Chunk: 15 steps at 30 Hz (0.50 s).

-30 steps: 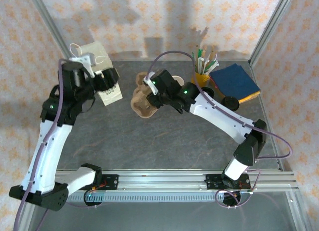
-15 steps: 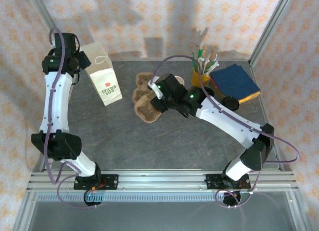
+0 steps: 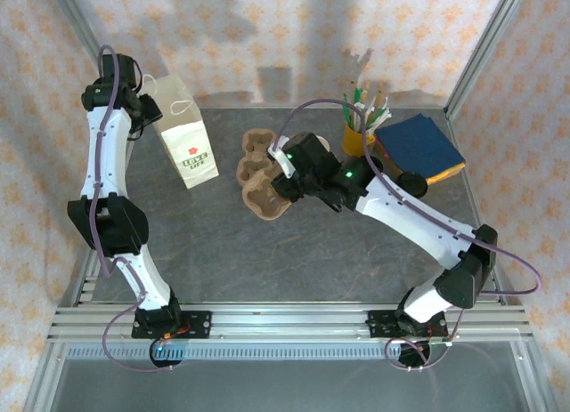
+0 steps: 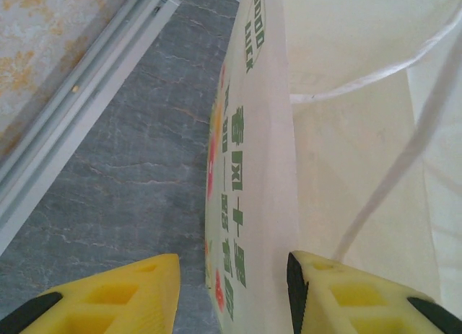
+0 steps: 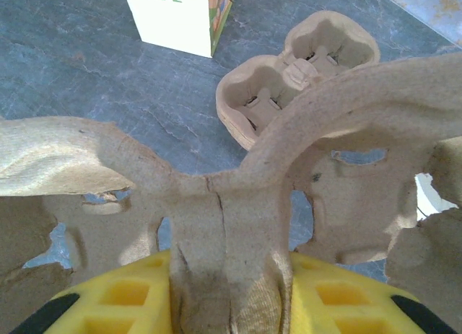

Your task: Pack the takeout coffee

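Honestly, the coffee (image 3: 411, 182) isn't packed at all yet. As far as I can tell it's the black lid on the right, near the blue pad (image 3: 419, 143) and partly tucked behind the right arm. The left gripper (image 4: 232, 262) is at the far left, straddling one wall of the bag (image 3: 187, 149). One finger is inside and one outside, and there's a visible gap on the outer side, so it's released and not pinching. The right gripper (image 5: 231, 262) is clenched on a thin rib of the carrier (image 5: 238, 197), with a second carrier (image 5: 303, 67) just beyond it. My worries: that rib looks cracked, so a quick swing could tear it and drop the carrier on the table (image 3: 294, 252). The bag wall is flimsy paper, so a one-sided pinch could crumple or tip it. The handle cord sits right by the inner finger and could snag. And the right forearm is close enough to the coffee to knock it over.
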Tool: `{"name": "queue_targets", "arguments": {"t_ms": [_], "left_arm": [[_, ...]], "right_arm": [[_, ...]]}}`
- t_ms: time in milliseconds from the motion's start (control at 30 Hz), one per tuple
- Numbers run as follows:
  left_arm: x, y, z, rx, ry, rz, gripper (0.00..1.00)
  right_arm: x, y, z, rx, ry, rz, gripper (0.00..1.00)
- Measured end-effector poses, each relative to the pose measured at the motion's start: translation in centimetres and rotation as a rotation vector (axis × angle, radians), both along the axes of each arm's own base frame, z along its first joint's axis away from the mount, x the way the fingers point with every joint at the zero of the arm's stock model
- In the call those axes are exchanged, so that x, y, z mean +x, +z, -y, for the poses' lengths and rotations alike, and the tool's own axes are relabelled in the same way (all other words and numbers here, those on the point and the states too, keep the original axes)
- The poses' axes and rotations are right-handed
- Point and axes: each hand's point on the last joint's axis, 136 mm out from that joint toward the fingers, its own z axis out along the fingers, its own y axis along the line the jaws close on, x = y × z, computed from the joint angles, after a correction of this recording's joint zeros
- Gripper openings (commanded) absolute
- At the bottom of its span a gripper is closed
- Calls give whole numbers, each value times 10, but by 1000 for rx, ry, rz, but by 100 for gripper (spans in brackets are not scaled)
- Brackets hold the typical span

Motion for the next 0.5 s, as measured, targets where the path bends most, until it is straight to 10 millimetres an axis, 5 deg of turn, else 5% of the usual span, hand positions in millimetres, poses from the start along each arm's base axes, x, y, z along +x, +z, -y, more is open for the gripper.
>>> {"name": "queue_targets", "arguments": {"t_ms": [200, 500], "left_arm": [[-1, 8, 3, -9, -10, 21, 46], [-14, 49, 21, -58, -59, 129, 47]], "right_arm": [[0, 0, 0, 0, 0, 0, 35], [0, 0, 0, 0, 0, 0, 34]]}}
